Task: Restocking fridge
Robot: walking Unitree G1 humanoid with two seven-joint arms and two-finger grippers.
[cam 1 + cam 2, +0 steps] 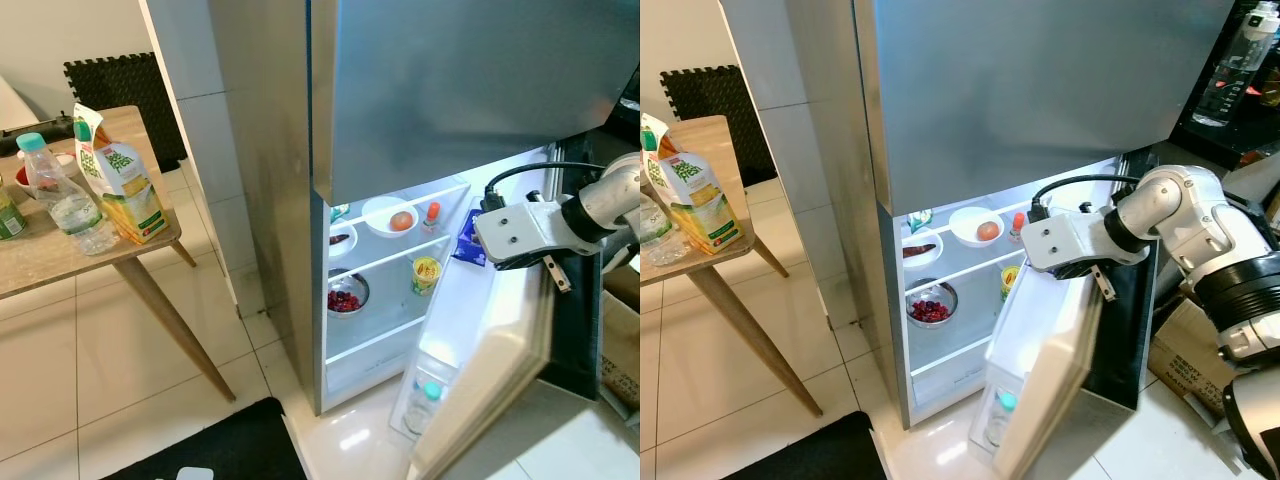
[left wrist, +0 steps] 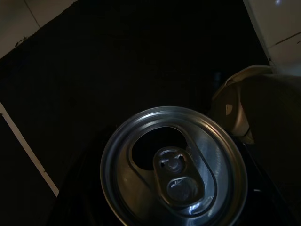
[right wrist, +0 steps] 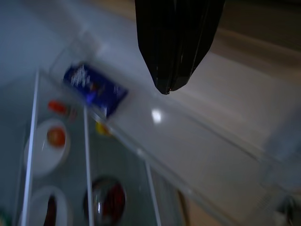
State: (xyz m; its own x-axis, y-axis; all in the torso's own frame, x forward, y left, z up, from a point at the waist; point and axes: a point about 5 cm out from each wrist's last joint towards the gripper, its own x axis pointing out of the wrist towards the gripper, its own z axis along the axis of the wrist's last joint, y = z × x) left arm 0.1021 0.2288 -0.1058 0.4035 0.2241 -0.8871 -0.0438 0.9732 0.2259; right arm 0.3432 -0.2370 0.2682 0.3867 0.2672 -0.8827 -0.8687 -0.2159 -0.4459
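Drink can (image 2: 173, 165): opened, thin-walled, dents easily, spills if tilted; left gripper's fingers clamped round its body; right gripper (image 3: 175, 56), fingers together, at fridge door (image 1: 500, 350).

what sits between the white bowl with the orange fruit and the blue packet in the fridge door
A small red-capped bottle stands on the top shelf between the white bowl and blue packet, seen in the left eye view.

Head cams look down at open fridge (image 1: 380, 290); wrist cams close-up.

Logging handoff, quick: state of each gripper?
Left gripper: shut on the drink can.
Right gripper: shut, holding nothing, over the open fridge door.
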